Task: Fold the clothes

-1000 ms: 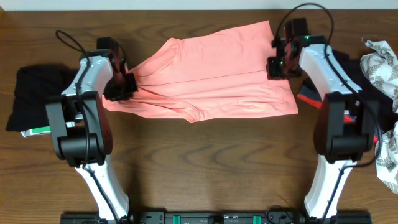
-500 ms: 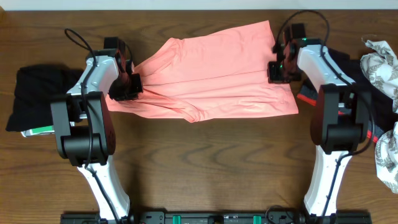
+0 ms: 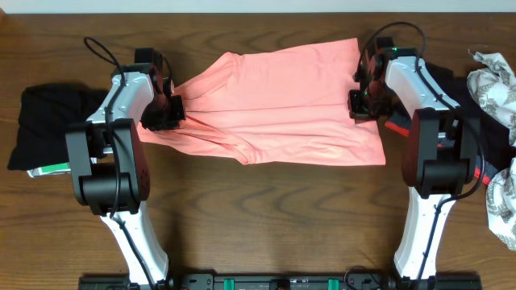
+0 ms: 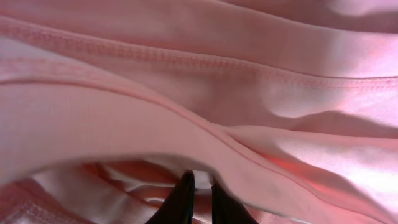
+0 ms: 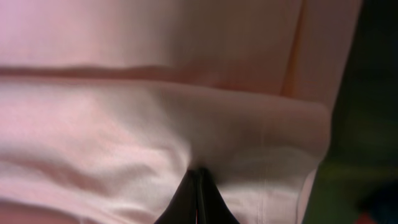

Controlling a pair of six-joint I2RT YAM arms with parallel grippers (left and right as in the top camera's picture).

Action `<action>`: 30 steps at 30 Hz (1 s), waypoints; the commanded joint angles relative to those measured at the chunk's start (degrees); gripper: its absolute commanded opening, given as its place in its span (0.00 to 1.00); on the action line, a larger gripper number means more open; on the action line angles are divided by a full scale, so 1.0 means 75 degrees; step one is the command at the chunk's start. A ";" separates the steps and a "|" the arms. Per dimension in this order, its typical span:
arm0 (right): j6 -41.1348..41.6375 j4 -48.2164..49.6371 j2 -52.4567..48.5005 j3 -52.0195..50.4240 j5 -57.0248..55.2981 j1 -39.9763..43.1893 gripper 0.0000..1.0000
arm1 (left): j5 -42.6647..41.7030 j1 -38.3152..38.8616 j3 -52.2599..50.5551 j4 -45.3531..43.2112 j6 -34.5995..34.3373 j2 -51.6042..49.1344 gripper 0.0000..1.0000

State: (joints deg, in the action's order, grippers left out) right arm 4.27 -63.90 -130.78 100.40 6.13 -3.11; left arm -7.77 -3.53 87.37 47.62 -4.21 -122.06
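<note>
Holding salmon-pink T-shirt (image 3: 282, 105) spread, apparently the flattening step; left gripper (image 3: 171, 113) pinched shut on one end, right gripper (image 3: 360, 101) likewise opposite; next, probably: lay smooth, fold across.

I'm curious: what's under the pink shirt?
The wooden table shows around the pink shirt, and a dark cloth beside its right end. The cloth covers everything beneath it, so anything else under there cannot be seen.

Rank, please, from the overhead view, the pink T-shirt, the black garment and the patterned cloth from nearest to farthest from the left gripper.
1. Pink T-shirt: mid-table, its left end pinched in the left gripper.
2. Black garment: at the table's left edge, just beyond the left arm.
3. Patterned cloth: at the far right edge, past the right arm.
</note>
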 commanded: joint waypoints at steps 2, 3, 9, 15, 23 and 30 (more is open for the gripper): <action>0.0353 -0.0560 -0.0452 -0.0271 -0.0332 0.0020 0.01 | -0.0076 -0.0020 0.0009 0.0044 0.0102 0.0058 0.13; 0.0385 -0.0656 -0.0452 -0.0271 -0.0364 0.0020 0.01 | -0.0076 -0.0020 0.0009 0.0044 0.0102 0.0058 0.14; 0.0385 -0.0321 -0.0230 -0.0166 -0.0364 0.0006 0.01 | -0.0076 -0.0020 0.0009 0.0041 0.0102 0.0058 0.15; 0.0122 0.0434 0.0691 0.1186 -0.0393 0.0029 0.22 | -0.0079 -0.0017 0.0009 0.0041 0.0099 0.0058 0.15; 0.0052 0.1743 0.0938 0.2256 -0.0356 0.0245 0.36 | -0.0082 -0.0017 0.0009 0.0041 0.0096 0.0058 0.16; 0.0047 0.3308 0.0064 0.2256 -0.0216 0.0283 0.28 | -0.0082 -0.0017 0.0009 0.0044 0.0067 0.0058 0.16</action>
State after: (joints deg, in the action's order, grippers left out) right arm 4.97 -41.58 -125.19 117.64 4.01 -1.21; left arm -8.23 -3.53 87.37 47.64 -4.21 -122.06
